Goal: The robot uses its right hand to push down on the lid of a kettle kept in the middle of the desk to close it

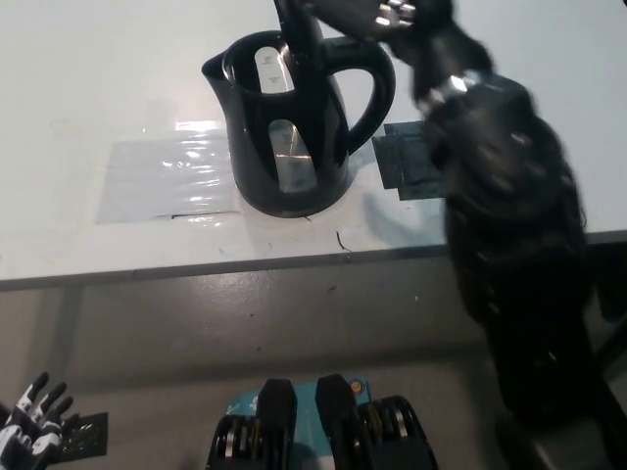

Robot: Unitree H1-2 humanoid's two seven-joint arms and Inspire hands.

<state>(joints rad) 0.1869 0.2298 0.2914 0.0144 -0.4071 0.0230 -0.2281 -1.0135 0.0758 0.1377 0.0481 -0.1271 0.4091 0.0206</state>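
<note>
Kettle [291,127]: you see it mid-desk [88,88], lid [297,34] standing up.
Right hand [358,15]: blurred by motion near the lid, grip unreadable.
Left hand [29,419]: lower left, fingers spread, holding nothing.

Kettle [294,127] mid-desk [118,78]; tape patch [407,162] right of it, film sheet [162,181] left.

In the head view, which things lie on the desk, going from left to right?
Clear plastic sheet → black kettle → dark taped patch, partly covered by the black right arm.
</note>
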